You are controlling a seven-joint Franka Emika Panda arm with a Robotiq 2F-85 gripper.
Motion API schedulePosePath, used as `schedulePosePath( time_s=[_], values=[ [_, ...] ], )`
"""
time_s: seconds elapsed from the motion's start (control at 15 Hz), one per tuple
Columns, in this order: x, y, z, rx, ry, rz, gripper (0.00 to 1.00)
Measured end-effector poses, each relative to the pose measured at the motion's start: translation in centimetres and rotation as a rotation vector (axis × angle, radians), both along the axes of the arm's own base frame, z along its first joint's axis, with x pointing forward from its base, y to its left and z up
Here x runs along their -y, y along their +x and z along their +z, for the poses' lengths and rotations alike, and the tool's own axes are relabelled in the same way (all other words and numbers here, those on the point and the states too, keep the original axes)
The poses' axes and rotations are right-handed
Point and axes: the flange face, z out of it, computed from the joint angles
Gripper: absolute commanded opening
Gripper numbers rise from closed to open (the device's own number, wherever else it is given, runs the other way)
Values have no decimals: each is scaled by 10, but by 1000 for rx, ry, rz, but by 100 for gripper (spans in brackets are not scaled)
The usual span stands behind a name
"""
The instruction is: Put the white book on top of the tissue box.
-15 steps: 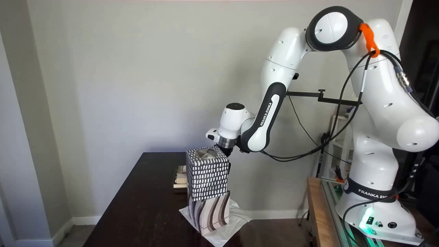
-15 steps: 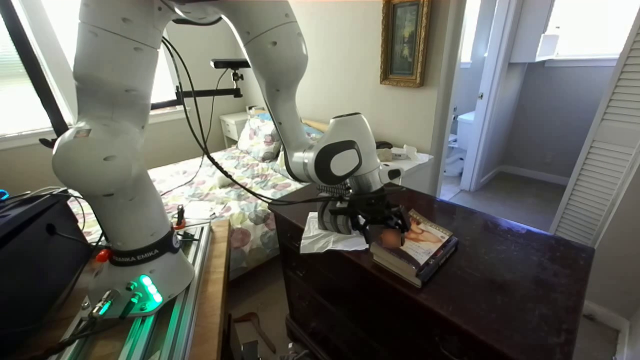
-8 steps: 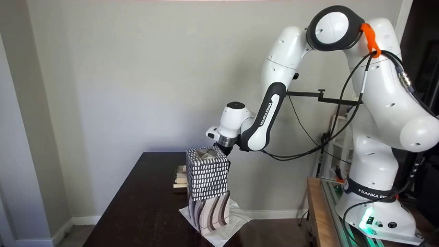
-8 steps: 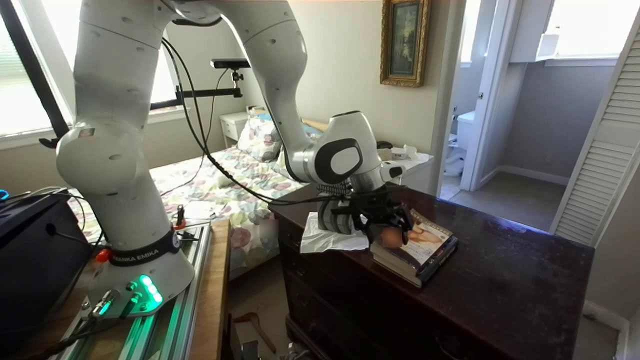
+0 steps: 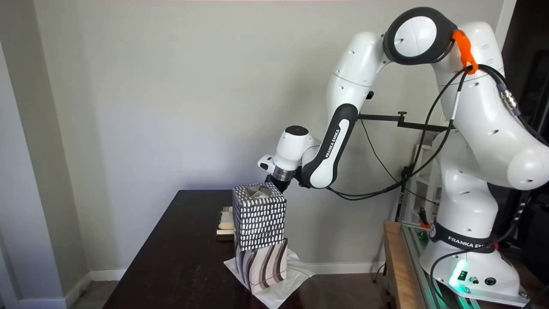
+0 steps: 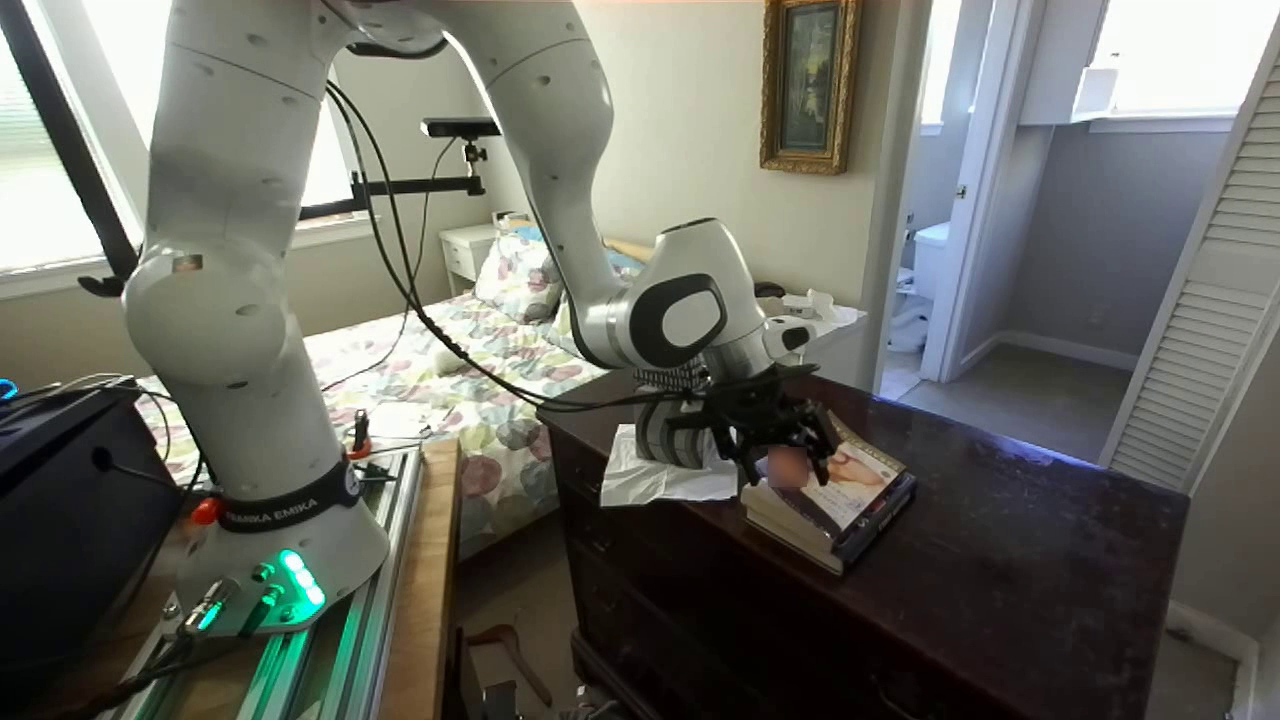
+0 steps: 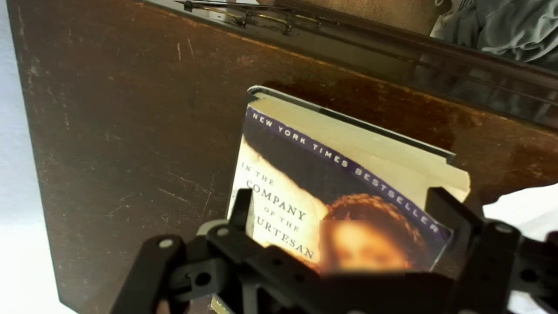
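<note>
In the wrist view the jaws gape above the top book (image 7: 305, 176), best turned towards ten and four o'clock before pinching it alone

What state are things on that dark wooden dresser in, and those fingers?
White and dark paper book: closed, atop another
Dark-covered paper book: closed, underneath
Patterned black and white tissue box: upright, carrying no book
Wrinkled white sheet: spread beneath the box
Black jointed fingers: open, above the books
</note>
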Motion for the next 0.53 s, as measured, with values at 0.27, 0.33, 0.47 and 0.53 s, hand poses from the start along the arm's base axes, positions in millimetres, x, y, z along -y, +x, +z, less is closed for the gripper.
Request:
schedulePosePath(
  time_s=[0.27,0.33,0.47,0.53],
  values=[
    [0,0,-3,17,-5,-29,100],
    [-2,0,-5,14,-2,-33,90],
    [-8,-2,-11,6,8,-38,66],
    [-11,-2,-14,3,17,-41,59]
  ],
)
